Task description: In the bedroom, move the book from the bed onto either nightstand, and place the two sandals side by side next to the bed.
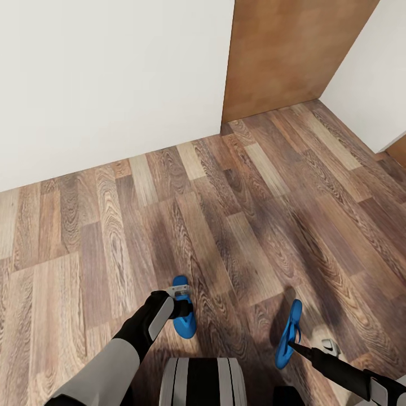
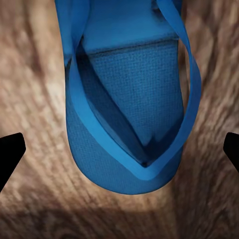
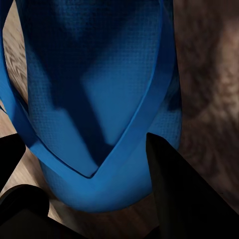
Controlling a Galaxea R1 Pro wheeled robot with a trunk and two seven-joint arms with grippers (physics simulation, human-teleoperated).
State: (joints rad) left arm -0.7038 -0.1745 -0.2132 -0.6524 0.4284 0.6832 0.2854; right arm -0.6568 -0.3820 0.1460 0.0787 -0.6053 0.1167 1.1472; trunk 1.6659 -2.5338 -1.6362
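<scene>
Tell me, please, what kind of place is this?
Probably an indoor room or hallway of a home: wood-plank floor, plain white wall, and a brown wooden panel that may be a door. Two blue sandals are in view.

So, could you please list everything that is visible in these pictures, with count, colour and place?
sandals: two, bright blue; one at the left gripper, one at the right gripper
floor: one, brown wood planks, under both sandals
walls: white, behind the floor
wooden panel: one, brown, between the white walls
left gripper: one, black, over its sandal, fingers apart
right gripper: one, black, fingers around its sandal's edge
robot trunk: one, grey and black, bottom centre
</scene>
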